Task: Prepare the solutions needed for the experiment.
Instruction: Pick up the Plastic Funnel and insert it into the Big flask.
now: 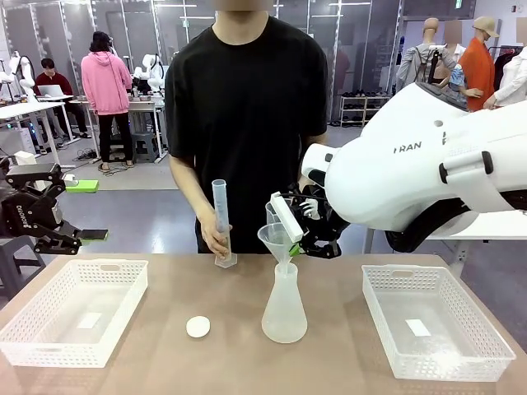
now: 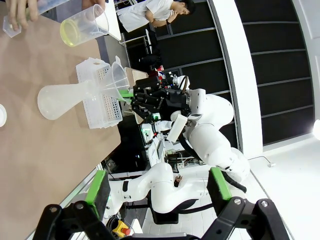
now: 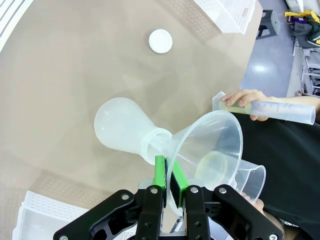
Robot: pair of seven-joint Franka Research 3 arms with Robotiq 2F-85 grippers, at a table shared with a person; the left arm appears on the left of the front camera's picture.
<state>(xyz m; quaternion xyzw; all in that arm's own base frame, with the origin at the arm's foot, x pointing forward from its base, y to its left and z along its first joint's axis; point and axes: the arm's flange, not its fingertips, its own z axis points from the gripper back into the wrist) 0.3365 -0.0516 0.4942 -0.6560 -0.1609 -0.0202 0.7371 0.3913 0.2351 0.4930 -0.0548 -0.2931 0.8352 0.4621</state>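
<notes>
Stands upright near the middle of the surface point(image 1: 214, 370): flask point(image 1: 284, 311), apparently empty, topped by a funnel point(image 1: 278, 240) seated in its neck. Held at the funnel's rim by the right end effector point(image 3: 169, 174), green pads clamped on the thin wall. Could tip the flask with any sideways pull from that grip, with no other support at its base. Could also lift the spout clear of the neck and send liquid onto the surface.

Just behind the flask, a beaker point(image 2: 85, 25) of yellow liquid point(image 2: 70, 35), apparently held up by the person: risks a splash over the funnel's rim from a fast pour, or a knock against the funnel. Behind and left of the flask, a measuring cylinder point(image 1: 221, 210) gripped by the person's hand point(image 1: 216, 239). Left-front of the flask, a white stopper point(image 1: 198, 327), loose and easy to brush away. Farther out, a left basket point(image 1: 99, 265) and a right basket point(image 1: 412, 270). Well left of the flask, the left end effector point(image 2: 159, 187), fingers wide apart, holding nothing.

Hard to make out: any liquid already inside the flask, given its cloudy wall; the hand on the beaker, mostly hidden or cut off; the depth of the spout in the neck.
</notes>
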